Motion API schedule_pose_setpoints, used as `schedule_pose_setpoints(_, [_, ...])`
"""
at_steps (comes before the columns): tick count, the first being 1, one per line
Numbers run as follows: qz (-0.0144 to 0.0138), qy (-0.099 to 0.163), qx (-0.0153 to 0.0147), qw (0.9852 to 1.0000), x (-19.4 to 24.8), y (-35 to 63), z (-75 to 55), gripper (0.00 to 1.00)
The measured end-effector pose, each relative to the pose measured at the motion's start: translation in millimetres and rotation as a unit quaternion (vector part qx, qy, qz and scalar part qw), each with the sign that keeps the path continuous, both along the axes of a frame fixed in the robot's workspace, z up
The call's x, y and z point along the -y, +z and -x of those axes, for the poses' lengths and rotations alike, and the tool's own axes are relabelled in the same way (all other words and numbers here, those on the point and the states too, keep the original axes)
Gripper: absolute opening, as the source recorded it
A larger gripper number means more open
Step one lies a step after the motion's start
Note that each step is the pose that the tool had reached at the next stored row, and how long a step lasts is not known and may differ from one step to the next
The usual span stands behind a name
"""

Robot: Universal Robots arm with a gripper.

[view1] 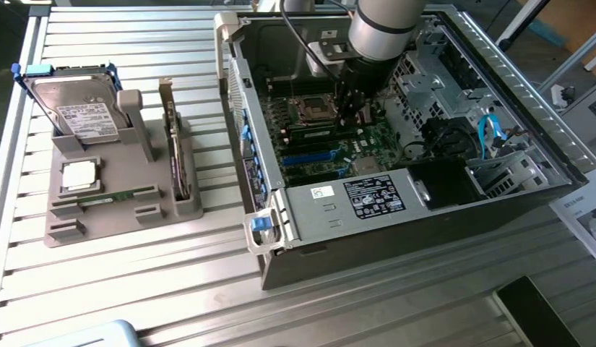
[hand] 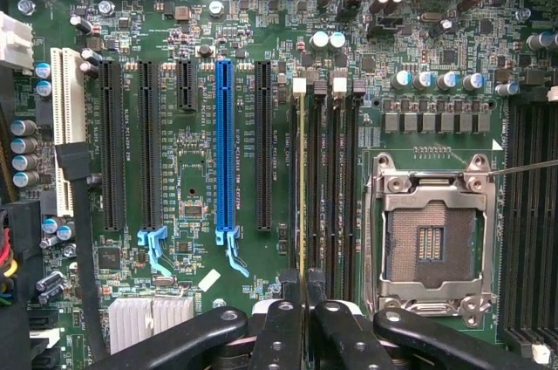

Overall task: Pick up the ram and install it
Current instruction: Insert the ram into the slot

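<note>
A: Where's the ram?

B: The ram (hand: 302, 178) is edge-on in the gripper (hand: 303, 290), jaws pinched narrow on it, one finger on each side. It runs along a DIMM slot, between the black expansion slots and the CPU socket (hand: 433, 239). Can't tell if it's seated.

A: Anything crowding it?

B: Empty DIMM slots (hand: 336, 178) just beside it, then the socket, also empty. Blue PCIe slot (hand: 225, 143) is well clear on the other side, finned heatsink (hand: 148, 322) beyond that. In the exterior view the arm (view1: 384, 29) drops into the open computer case (view1: 308, 217) at upper middle and covers that patch of board. Blue cable (view1: 487, 134) sits toward the case's right, apart from the gripper.

A: Outside the case?

B: Gray holder (view1: 105, 217) at the exterior view's left, with the hard drive (view1: 81, 112) upright and the expansion card (view1: 173, 144) on edge beside it. Everything sits on a slatted metal table (view1: 375, 303).
</note>
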State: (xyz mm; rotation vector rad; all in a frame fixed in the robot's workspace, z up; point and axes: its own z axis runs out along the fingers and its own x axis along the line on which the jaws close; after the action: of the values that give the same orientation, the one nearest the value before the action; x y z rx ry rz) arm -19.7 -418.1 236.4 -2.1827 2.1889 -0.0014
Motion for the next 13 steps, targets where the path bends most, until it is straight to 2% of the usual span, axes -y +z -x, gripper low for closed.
schedule_pose_setpoints(11, [-0.0001,0.000,0.0005,1.0000,0.1,-0.6,0.0,0.12])
schedule_pose_setpoints(12, [-0.0002,0.000,0.0006,1.0000,0.5,-0.6,0.1,0.13])
schedule_pose_setpoints(13, [-0.0001,0.000,0.0006,1.0000,0.5,-0.6,0.1,0.19])
